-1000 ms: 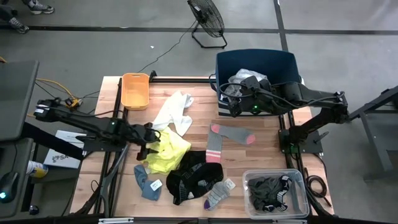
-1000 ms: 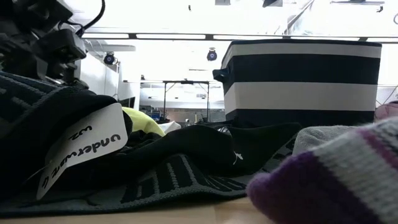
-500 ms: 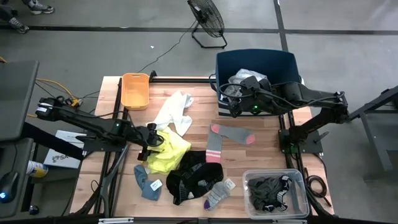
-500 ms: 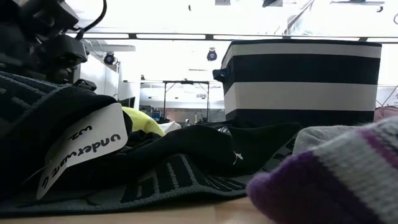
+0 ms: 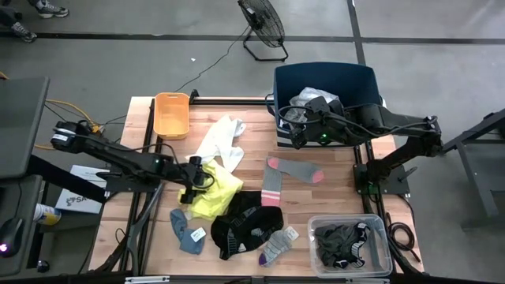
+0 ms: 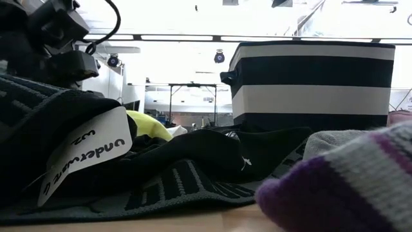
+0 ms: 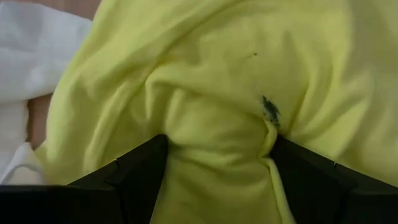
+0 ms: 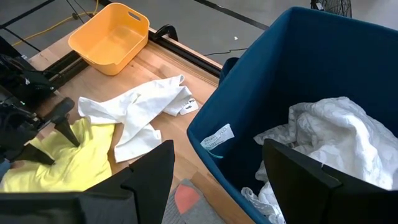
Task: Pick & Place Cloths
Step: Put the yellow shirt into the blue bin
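A neon yellow cloth (image 5: 217,193) lies crumpled on the table's left half, partly over a white cloth (image 5: 221,142). My left gripper (image 5: 196,180) is open and slants down onto the yellow cloth (image 7: 211,93), with a raised fold between its fingers. My right gripper (image 5: 296,126) hangs open over the navy tub (image 5: 280,83), empty. A white cloth (image 8: 329,134) lies inside the tub. On the table also lie a grey sock with pink ends (image 5: 288,172), a black cloth (image 5: 248,221), a blue-grey sock (image 5: 187,230) and a striped sock (image 5: 278,246). My left gripper sets both open fingertips (image 7: 140,168) on the yellow cloth's top, near its left edge. It comes slanting down from the table's left. A bunched fold (image 7: 217,143) stands between the fingers. The cloth lies on the table, slack.
An orange tray (image 5: 171,114) stands at the far left corner. A clear bin (image 5: 316,225) with dark cloth stands at the near right. In the low view, the black cloth with its tag (image 6: 84,154) fills the foreground before the tub's striped side (image 6: 312,84).
My left gripper has gone down and toward the table's right, onto the yellow cloth, rolling a little as it went. Its fingers have kept the same gap. The cloths have stayed where they were.
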Robot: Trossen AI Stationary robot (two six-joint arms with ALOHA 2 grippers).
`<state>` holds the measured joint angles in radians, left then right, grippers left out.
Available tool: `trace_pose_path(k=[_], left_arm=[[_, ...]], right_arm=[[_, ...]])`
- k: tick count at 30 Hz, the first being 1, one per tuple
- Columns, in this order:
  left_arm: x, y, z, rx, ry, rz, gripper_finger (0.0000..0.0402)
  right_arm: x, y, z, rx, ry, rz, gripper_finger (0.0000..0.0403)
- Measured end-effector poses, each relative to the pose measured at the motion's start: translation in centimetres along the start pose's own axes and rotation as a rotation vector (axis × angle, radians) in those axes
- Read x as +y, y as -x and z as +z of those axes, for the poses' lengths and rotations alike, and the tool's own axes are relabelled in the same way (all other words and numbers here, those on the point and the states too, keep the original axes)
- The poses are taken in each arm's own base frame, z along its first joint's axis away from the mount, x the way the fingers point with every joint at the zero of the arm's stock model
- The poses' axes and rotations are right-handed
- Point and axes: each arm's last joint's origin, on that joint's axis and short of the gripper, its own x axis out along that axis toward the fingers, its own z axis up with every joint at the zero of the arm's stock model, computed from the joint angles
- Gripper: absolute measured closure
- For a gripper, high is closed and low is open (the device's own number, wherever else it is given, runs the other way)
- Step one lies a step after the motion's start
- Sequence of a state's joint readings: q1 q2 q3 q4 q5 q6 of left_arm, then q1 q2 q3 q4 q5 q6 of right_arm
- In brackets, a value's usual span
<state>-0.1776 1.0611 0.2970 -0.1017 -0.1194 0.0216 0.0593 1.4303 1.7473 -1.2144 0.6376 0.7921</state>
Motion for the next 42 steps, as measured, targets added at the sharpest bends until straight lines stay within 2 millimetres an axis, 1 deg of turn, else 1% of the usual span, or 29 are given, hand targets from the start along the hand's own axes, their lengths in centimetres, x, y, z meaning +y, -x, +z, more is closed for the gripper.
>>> trace_pose_path(k=[4, 7, 11, 20, 26, 30, 33, 42], left_arm=[[0.0, -0.6, 0.0, 0.013, 0.012, 0.016, 0.0126], [0.0, -0.8, 0.0, 0.020, 0.027, 0.021, 0.0151], [0.0, -0.8, -0.1, 0.025, 0.028, 0.021, 0.0208], [-0.1, -0.8, -0.2, 0.034, 0.034, 0.004, 0.0367], [-0.1, -0.7, -0.1, 0.015, 0.036, -0.016, 0.0369], [-0.1, 0.1, 0.3, -0.032, 0.048, -0.045, 0.0369], [0.0, 1.1, 1.0, -0.066, 0.055, -0.066, 0.0369], [0.5, 4.8, 4.0, -0.165, 0.016, -0.057, 0.0370]], right_arm=[[0.0, 0.0, 0.0, 0.000, 0.000, 0.000, 0.0166], [0.0, 0.0, 0.0, 0.000, 0.000, 0.000, 0.0166], [0.0, 0.0, 0.0, 0.000, 0.000, 0.000, 0.0166], [0.0, 0.0, 0.0, 0.001, 0.000, 0.000, 0.0166], [0.0, 0.0, 0.0, 0.012, 0.002, 0.012, 0.0166], [0.0, 0.0, 0.0, 0.012, 0.002, 0.012, 0.0166], [0.0, 0.0, 0.0, 0.012, 0.002, 0.012, 0.0166], [0.0, 0.0, 0.0, 0.012, 0.003, 0.011, 0.0166]])
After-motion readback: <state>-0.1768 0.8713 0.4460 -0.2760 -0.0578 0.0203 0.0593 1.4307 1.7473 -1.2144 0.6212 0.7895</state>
